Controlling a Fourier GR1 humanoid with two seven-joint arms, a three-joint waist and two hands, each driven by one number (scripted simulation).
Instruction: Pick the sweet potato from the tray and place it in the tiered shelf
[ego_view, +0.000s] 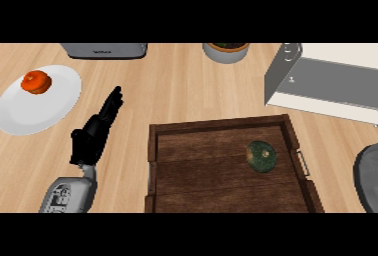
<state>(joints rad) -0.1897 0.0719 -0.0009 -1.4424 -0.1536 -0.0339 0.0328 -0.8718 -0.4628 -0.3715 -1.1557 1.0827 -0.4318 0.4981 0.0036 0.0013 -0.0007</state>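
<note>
The left robot hand (94, 131) rests over the bench (184, 90), fingers straight and spread. To its right, well apart, a dark green sweet potato (260, 156) lies in the wooden tray (221, 125).

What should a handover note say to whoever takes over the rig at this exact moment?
Left hand: open, fingers straight, over bare counter left of the tray, holding nothing.
Right hand: not in view.
Dark green round item, apparently the sweet potato: lies in the wooden tray, right side, untouched.
Tiered shelf: top right, beyond the tray; nothing visible on it.
Done: nothing yet.
Left: grasp the item, carry it to the shelf, set it down.
</note>
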